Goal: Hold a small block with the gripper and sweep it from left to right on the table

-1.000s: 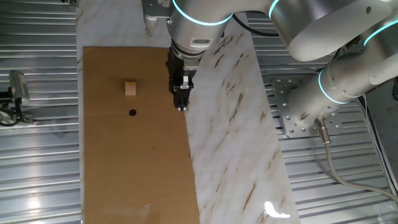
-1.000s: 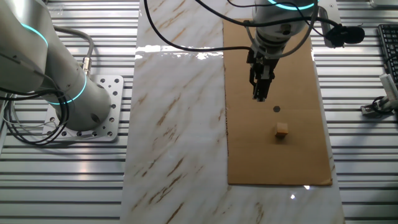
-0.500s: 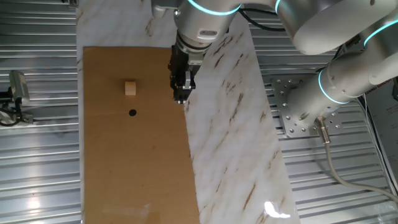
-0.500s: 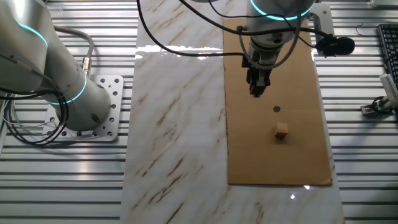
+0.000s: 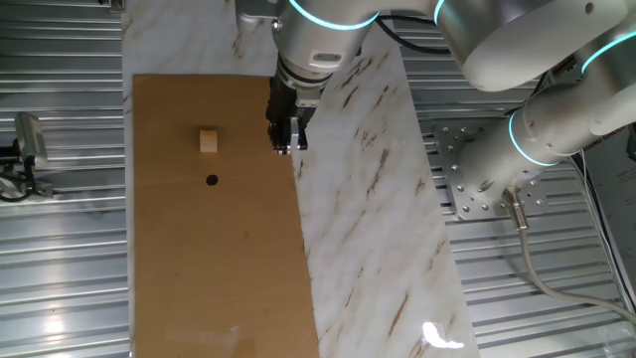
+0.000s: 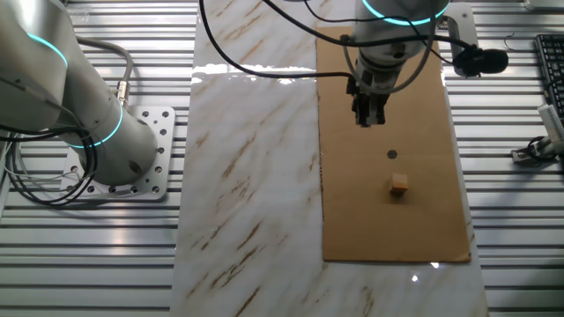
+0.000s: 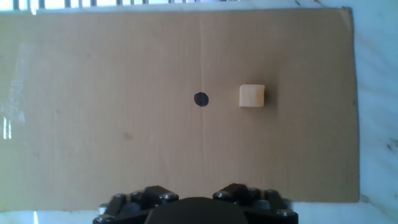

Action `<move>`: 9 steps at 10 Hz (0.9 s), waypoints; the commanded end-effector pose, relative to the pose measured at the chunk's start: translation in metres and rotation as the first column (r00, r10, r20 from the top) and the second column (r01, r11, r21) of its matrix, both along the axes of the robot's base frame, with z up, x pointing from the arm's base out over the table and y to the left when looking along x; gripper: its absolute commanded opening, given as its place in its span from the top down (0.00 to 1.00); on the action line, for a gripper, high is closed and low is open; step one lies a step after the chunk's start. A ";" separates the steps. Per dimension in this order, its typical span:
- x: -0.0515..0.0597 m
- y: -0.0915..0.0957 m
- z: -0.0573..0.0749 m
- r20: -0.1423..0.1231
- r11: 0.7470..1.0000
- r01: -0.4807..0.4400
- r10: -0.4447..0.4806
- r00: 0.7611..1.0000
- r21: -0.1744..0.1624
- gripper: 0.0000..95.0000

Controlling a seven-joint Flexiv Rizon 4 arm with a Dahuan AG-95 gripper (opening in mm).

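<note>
On the table [image 5: 179, 278] sits a pale tan cube, the small block [image 5: 208, 141].

**A:** what's the arm [image 5: 517, 40] look like?

**B:** chunky silver-white shells, glowing cyan rings at the joints. Black cables [image 6: 256, 53] loop off the wrist. Gripper [image 5: 285, 145] is narrow, black, with small screws showing in hand view.

We note bright, even overhead light; glare patches on marble of table [image 6: 247, 176]; soft shadows; hand view slightly washed, gripper base blurred.
</note>
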State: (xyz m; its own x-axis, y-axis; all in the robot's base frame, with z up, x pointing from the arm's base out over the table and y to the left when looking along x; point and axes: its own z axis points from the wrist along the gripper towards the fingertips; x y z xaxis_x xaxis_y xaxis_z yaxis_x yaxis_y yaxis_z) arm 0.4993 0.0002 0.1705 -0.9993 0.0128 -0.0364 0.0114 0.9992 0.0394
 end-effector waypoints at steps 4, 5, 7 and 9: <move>0.001 -0.001 -0.002 -0.007 1.000 -0.010 0.010 1.000 0.001 1.00; 0.001 -0.001 -0.003 -0.005 1.000 -0.010 0.010 1.000 0.001 1.00; 0.003 -0.003 -0.010 0.002 1.000 -0.014 0.014 1.000 -0.004 1.00; 0.004 -0.004 -0.016 0.003 1.000 -0.017 0.017 1.000 -0.008 1.00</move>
State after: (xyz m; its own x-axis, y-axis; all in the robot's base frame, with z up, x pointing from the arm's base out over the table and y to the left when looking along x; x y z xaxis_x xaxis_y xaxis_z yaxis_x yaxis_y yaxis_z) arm 0.5043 -0.0045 0.1515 -0.9992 -0.0038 -0.0396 -0.0050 0.9995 0.0299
